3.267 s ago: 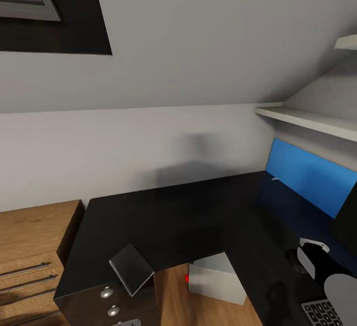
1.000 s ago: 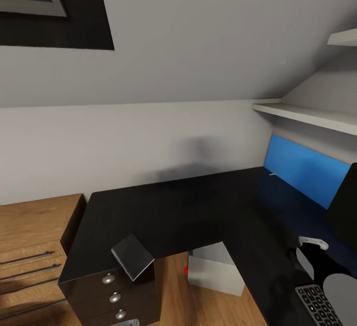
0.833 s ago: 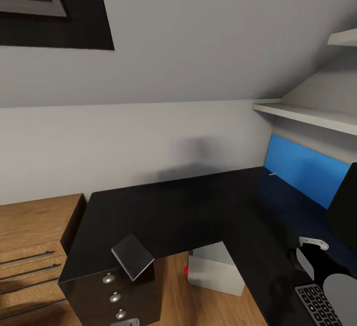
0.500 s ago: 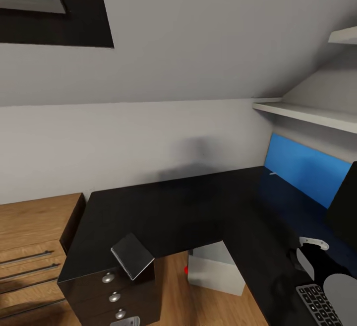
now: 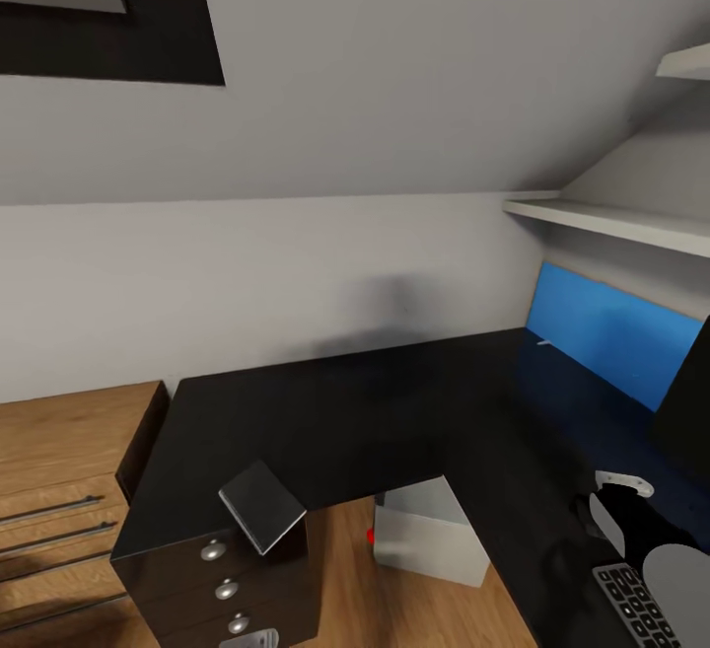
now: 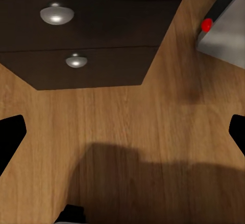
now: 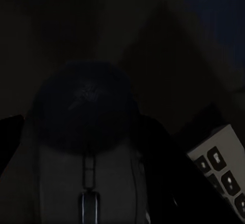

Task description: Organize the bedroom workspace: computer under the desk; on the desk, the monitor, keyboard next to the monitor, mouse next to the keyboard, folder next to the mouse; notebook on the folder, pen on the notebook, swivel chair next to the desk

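Desk: black top, black drawers, silver knobs, blue back panel. Notebook: grey cover, dark edges. Computer: light grey, red light. Keyboard: light grey, black keys. Mouse: dark. Floor: wood grain.

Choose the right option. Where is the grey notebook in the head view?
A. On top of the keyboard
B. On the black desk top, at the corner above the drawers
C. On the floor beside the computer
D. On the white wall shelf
B: the notebook lies on the desk at the corner just above the drawers with round knobs, partly over the edge.
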